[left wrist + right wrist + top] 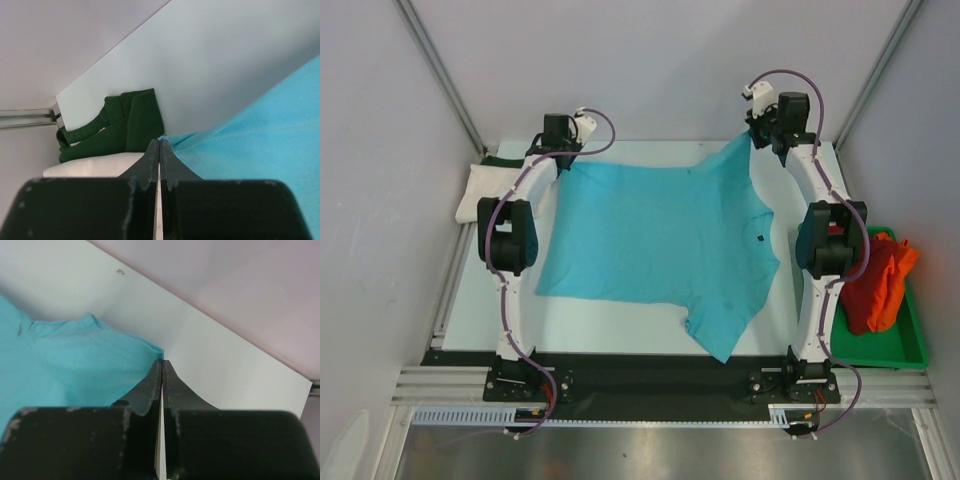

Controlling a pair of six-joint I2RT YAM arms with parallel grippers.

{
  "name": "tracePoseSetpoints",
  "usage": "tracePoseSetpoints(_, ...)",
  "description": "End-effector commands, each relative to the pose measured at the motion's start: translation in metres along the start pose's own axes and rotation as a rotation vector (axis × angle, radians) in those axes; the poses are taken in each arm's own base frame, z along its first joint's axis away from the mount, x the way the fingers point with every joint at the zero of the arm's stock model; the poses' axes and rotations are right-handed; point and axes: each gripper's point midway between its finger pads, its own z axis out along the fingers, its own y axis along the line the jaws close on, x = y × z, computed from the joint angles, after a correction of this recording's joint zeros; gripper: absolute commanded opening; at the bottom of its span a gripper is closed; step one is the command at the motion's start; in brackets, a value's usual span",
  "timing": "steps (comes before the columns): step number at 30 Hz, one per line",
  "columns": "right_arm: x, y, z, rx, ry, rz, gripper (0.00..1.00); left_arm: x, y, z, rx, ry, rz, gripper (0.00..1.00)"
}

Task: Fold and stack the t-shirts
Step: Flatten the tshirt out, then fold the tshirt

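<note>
both jaws are pinched shut on the turquoise shirt (660, 240), which lies spread flat in the middle: left gripper (159, 142) on its 11 o'clock corner, right gripper (162, 362) on its 1 o'clock corner. lower both together, edge taut, laying it down flat.

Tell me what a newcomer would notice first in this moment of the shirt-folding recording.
The big turquoise t-shirt spread out in the middle, with the left gripper and right gripper each shut on a far corner of it. Next come the red and orange shirts heaped in the green tray at the right edge, and the white and dark green shirts tucked at the far left.
</note>
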Motion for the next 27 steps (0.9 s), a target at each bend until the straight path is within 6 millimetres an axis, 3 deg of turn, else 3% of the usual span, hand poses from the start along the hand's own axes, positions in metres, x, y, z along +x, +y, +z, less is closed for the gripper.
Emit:
tracePoseSetpoints(1,-0.021,0.005,-0.028,-0.013,-0.029,-0.021,0.00,-0.019,0.018,-0.023,-0.010,-0.063,-0.027,0.00)
tracePoseSetpoints(7,-0.017,0.016,-0.051,-0.033,-0.011,-0.011,0.00,-0.014,0.010,-0.035,0.034,-0.062,-0.001,0.01)
tracePoseSetpoints(9,-0.002,0.025,-0.055,-0.055,0.022,0.003,0.00,-0.017,0.012,-0.046,0.025,-0.093,0.005,0.00)
tracePoseSetpoints(11,-0.002,0.030,-0.064,-0.058,0.022,-0.003,0.00,-0.017,0.012,-0.049,0.024,-0.102,0.011,0.00)
tracePoseSetpoints(15,0.015,0.042,-0.076,-0.077,0.058,0.003,0.00,-0.017,0.015,-0.057,0.030,-0.101,0.011,0.01)
tracePoseSetpoints(27,0.032,0.049,-0.107,-0.071,0.092,0.022,0.00,-0.004,0.014,-0.077,0.027,-0.095,0.023,0.01)
